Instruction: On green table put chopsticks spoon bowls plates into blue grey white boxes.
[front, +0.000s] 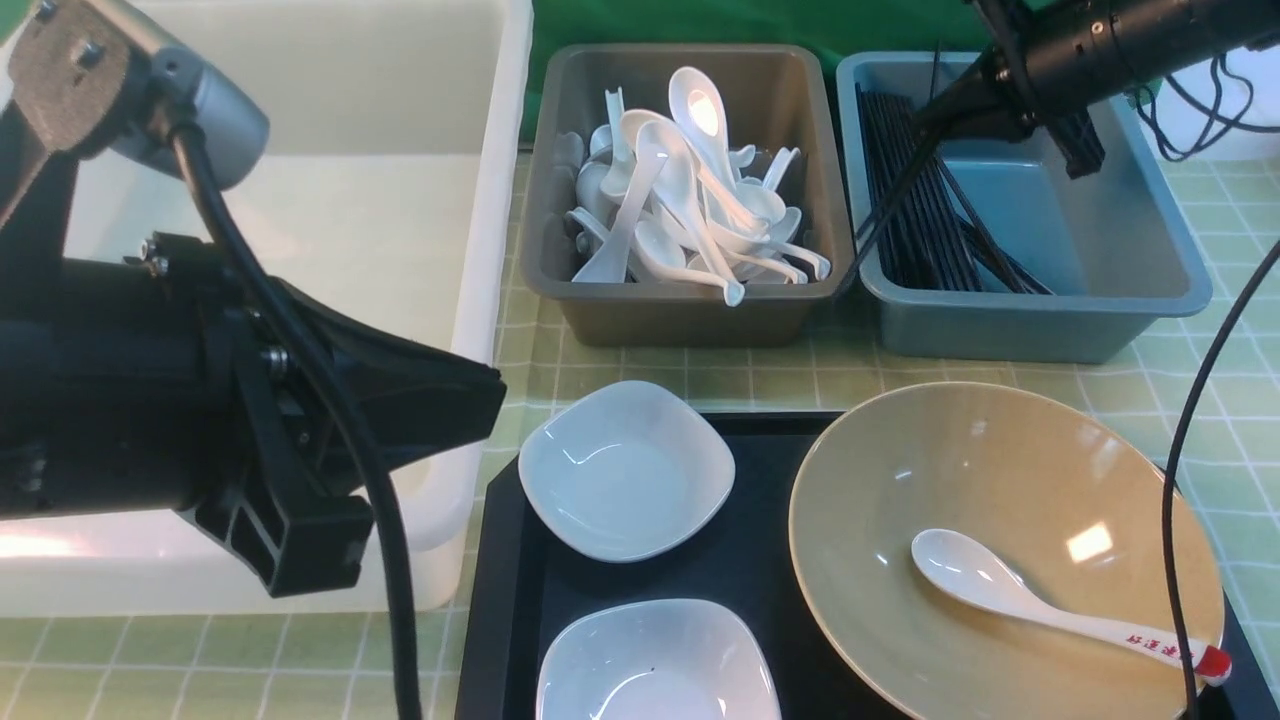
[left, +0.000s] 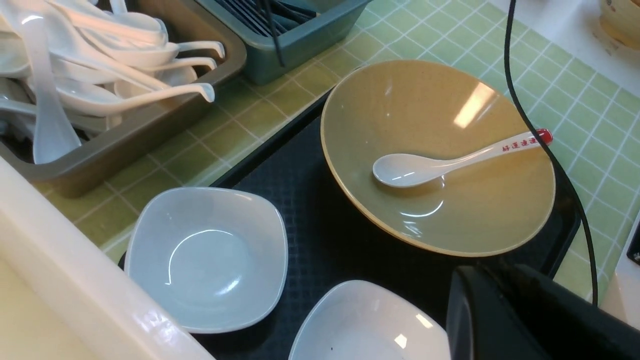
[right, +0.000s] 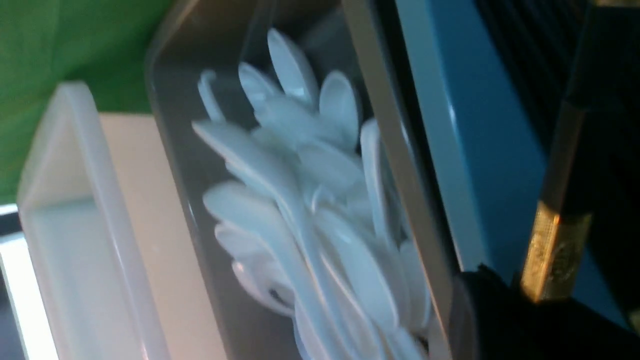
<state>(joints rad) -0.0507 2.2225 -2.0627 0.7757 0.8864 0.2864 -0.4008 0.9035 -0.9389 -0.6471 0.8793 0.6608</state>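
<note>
A pale green checked table (front: 1240, 400) seen from between two robot arms. At the far right, the right gripper (front: 1000, 105) hangs over a small blue-teal plastic bin (front: 1040, 320). Its jaws are narrow and seem to pinch thin black chopsticks with gold bands (right: 552, 250), which slant down towards the bin's left edge, where other black sticks (front: 915, 240) lie. The chopsticks step looks nearly done.

Everything else waits. The white soup spoon with a red handle tip (front: 1040, 605) lies in the wide glossy tan bowl (front: 1000, 470). The bowl sits on a black textured tray (front: 760, 560) beside two small white rounded-square plates (front: 625, 470), the nearer plate (front: 655, 665) cut off by the frame.

The dark grey bin (front: 680, 320) holds plain white spoons (front: 680, 200). No dishes show in the large translucent white tub (front: 490, 250). The left gripper (front: 480, 405) hovers near that tub; its jaws are closed
</note>
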